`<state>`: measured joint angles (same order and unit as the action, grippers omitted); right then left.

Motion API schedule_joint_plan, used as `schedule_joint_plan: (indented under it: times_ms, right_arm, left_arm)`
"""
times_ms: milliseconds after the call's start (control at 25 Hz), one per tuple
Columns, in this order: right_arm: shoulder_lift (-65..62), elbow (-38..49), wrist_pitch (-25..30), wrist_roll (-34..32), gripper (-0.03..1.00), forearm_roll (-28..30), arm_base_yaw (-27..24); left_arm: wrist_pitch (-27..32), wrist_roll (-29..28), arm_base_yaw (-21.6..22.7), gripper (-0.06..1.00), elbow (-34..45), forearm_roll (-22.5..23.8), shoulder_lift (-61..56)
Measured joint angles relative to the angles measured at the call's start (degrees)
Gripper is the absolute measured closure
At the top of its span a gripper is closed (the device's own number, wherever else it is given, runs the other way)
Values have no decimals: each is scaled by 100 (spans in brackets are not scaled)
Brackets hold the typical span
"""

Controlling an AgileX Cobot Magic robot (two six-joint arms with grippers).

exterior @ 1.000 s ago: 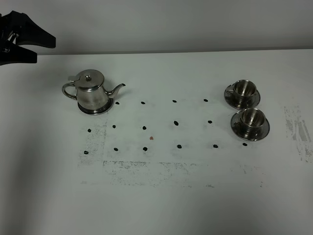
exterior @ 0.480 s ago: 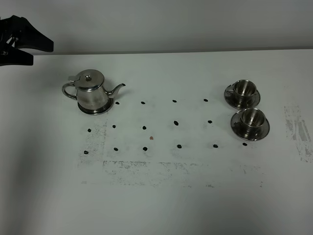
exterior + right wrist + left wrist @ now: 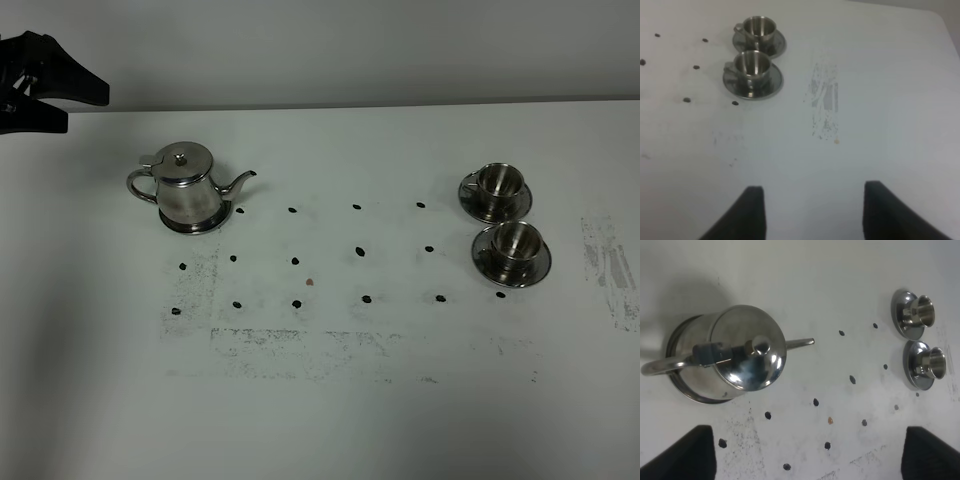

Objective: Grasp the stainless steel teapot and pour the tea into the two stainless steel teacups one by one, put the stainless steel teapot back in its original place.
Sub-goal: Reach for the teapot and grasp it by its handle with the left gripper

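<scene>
My left hand (image 3: pixel 86 106) is matte black, and my right hand (image 3: pixel 813 200) is the same black. The tabletop (image 3: pixel 350 430) is white, patterned with a loose grid of small black dots (image 3: pixel 361 251), with one reddish-brown dot (image 3: pixel 312 282) among them. Grey speckled scuffs (image 3: pixel 610 265) mottle the white, some in faint straight bands around the dots. The teapot (image 3: pixel 186 190) is mirror-bright silver with dark reflections. The teacups (image 3: pixel 497 186) and their saucers (image 3: pixel 514 270) are the same polished silver.

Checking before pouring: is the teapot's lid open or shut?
Shut: the lid sits flush on the upright teapot.
</scene>
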<state>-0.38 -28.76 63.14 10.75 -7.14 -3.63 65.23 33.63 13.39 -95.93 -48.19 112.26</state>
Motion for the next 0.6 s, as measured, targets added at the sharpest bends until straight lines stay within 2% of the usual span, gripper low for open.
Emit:
schedule_joint_plan:
  times_ms: [400,600]
  right_arm:
    - [0,0,-12,0,56,0,8]
    - [0,0,-67,0,56,-38,217]
  left_arm:
    - [1,0,0,22,0,0,0]
    - [1,0,0,22,0,0,0]
